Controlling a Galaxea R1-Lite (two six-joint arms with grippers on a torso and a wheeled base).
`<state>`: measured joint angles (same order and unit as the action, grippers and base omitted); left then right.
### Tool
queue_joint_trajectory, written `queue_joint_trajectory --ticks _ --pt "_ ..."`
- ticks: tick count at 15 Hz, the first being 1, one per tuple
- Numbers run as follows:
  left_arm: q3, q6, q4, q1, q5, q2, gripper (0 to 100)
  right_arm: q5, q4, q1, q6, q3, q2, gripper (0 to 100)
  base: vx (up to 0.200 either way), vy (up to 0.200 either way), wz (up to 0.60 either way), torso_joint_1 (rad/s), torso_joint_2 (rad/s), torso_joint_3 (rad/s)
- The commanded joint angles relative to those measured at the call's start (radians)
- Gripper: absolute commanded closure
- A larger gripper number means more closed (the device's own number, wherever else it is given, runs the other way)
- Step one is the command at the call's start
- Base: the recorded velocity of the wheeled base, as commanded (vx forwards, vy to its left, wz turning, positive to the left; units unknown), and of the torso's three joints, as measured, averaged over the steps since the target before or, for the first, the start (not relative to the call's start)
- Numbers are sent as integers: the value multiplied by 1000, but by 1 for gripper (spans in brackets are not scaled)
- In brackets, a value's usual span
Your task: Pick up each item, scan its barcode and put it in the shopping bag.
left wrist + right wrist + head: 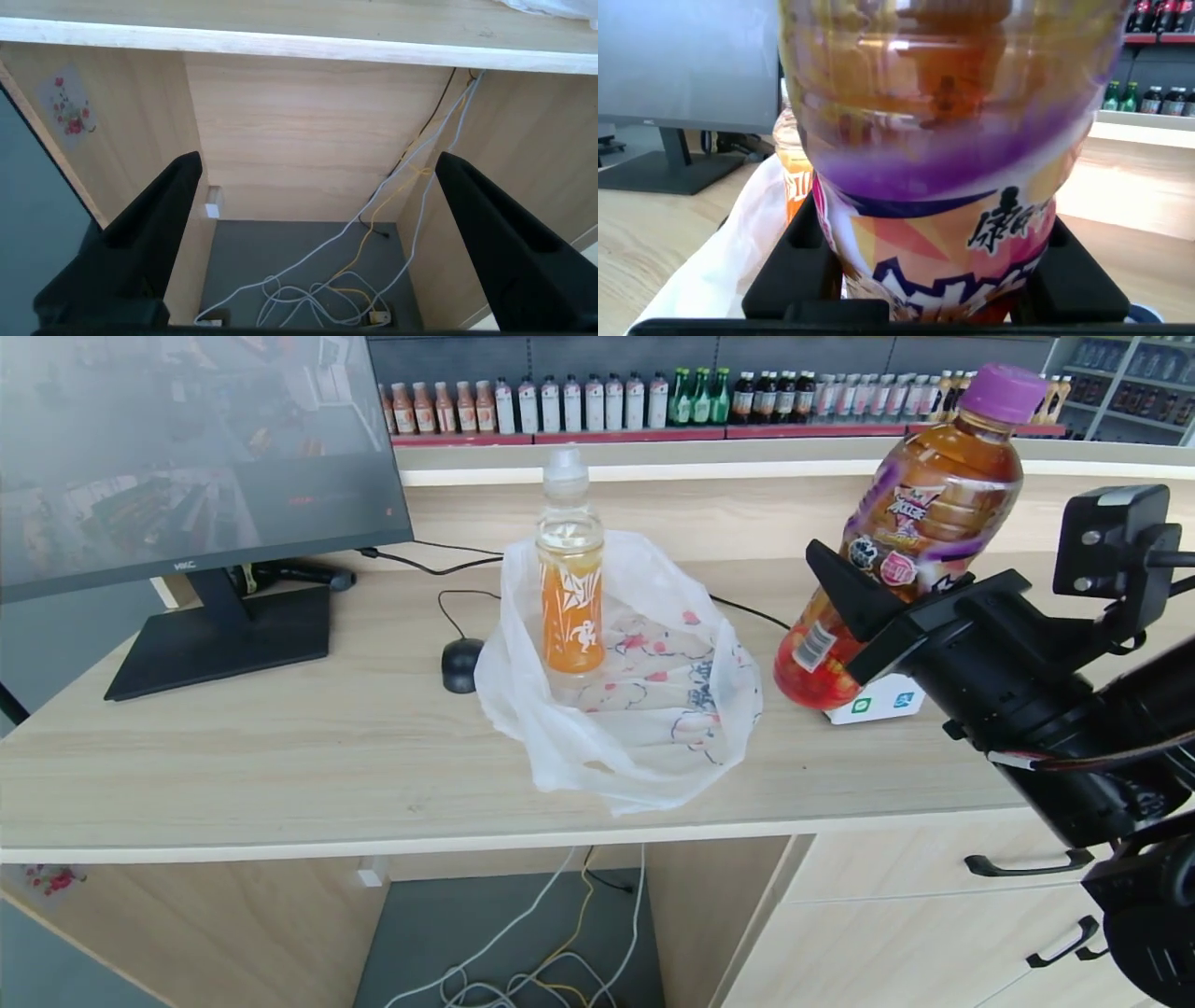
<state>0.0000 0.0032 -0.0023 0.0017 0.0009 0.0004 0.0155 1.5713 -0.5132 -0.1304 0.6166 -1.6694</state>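
One tea bottle sits pinched, tilted, in my right end effector at three o'clock of the shopping bag; I should turn its barcode squarely to the white box beneath before bagging it.

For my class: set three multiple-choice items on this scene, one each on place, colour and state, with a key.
1. Where is the orange bottle? A in the bag; B on a chair; C on a plate.
2. The cap of the big bottle in the right gripper is: A green; B purple; C white.
3. The left gripper is: A shut on a bottle; B open; C shut on a can.
Key: 1A, it stands inside the bag; 2B, the cap is purple; 3B, its fingers stand wide apart.
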Motion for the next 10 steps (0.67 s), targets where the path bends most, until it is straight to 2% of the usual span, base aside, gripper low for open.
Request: queue_joint_trajectory --ticks 1,3,10 --pt "0 0 -1 0 1 0 0 1 0 -1 0 14 -3 100 0 0 0 0 0 0" --pt "0 0 -1 0 1 0 0 3 0 25 -1 45 -12 100 0 0 0 0 0 0" --pt "0 0 -1 0 1 0 0 1 0 30 0 187 -125 100 0 0 0 0 0 0"
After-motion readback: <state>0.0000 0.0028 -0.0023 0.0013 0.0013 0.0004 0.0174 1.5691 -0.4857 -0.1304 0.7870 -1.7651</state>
